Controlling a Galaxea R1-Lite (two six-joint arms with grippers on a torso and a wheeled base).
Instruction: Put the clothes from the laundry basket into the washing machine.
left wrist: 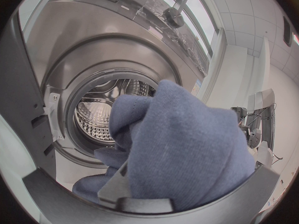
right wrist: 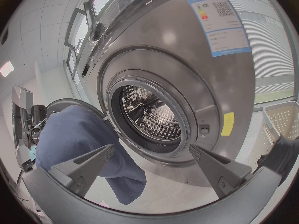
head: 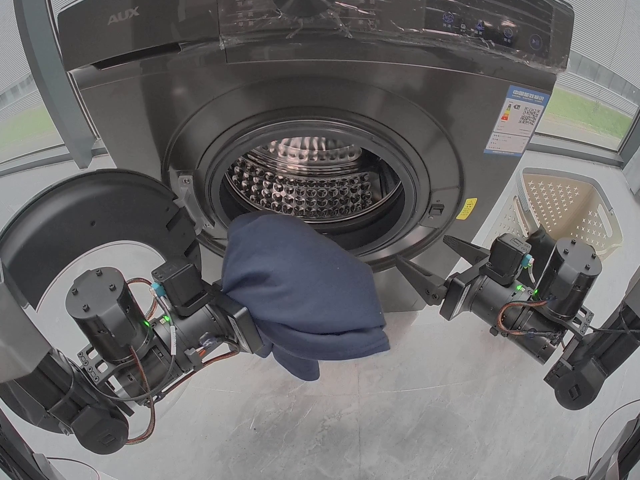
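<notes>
The big grey washing machine (head: 373,95) stands on the floor with its round door (head: 87,228) swung wide open to the robot's left. You can see the shiny drum (head: 307,181) with little holes inside it. A dark blue piece of clothes (head: 300,288) hangs right in front of the round hole, its top at the bottom edge of the hole, not inside yet. The rest droops down over the floor. The pale laundry basket (head: 603,225) sits on the floor on the robot's right, beside the machine. The left pincer (left wrist: 140,187) is pinching the blue clothes, which cover most of it. The right pincer (head: 433,261) is spread apart and holds nothing, near the machine's front.
</notes>
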